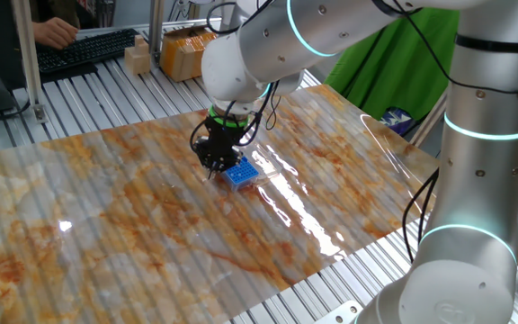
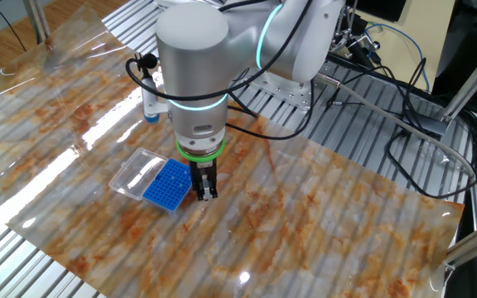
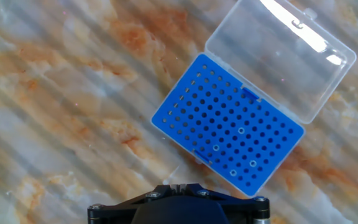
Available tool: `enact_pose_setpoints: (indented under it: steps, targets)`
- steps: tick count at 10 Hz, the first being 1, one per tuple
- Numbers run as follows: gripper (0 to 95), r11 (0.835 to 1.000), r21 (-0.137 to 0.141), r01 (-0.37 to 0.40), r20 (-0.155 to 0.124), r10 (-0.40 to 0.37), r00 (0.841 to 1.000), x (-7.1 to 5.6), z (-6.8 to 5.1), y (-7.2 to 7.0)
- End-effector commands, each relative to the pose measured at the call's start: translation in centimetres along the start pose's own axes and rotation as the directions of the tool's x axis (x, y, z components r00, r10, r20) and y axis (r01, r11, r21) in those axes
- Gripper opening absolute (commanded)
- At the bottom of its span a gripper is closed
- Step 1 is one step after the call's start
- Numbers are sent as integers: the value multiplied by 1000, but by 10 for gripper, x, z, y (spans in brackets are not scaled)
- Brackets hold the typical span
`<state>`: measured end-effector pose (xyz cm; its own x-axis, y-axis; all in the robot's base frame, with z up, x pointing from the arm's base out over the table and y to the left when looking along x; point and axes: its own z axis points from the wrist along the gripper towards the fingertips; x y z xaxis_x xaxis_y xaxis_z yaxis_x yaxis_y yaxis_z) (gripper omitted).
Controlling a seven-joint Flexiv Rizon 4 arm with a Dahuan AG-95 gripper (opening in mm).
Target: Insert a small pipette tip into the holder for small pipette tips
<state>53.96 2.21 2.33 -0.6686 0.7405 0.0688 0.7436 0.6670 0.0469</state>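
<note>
The black two-finger end effector [image 2: 204,192] hovers just beside the bright-blue perforated plastic rack [image 2: 167,185], its clear lid open. I cannot tell whether it holds a tip; insertion seems still pending.

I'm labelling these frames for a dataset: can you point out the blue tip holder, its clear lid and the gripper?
holder for small pipette tips [image 3: 229,134], hand view, middle of its holed blue top.
clear lid [image 3: 284,56], hand view, centre of the open transparent panel.
gripper [image 2: 204,195], the other fixed view, between the fingertips, beside the holder.
</note>
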Motion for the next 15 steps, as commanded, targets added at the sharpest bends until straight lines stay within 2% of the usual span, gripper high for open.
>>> enact_pose_setpoints:
  steps: [1, 3, 4, 5, 8, 11, 15]
  targets:
    - [0, 995, 15, -98, 28, 98, 995, 0, 0, 0]
    - [0, 985, 20, -172, 21, 172, 985, 0, 0, 0]
    - [0, 975, 20, -219, 19, 219, 976, 0, 0, 0]
    - [0, 959, 17, -282, 21, 282, 959, 0, 0, 0]
    - [0, 932, 24, -362, 51, 360, 932, -1, -2, 2]
    - [0, 921, 29, -388, 95, 384, 919, -2, -3, 2]
    - [0, 906, 28, -422, 108, 417, 903, -5, -4, 4]
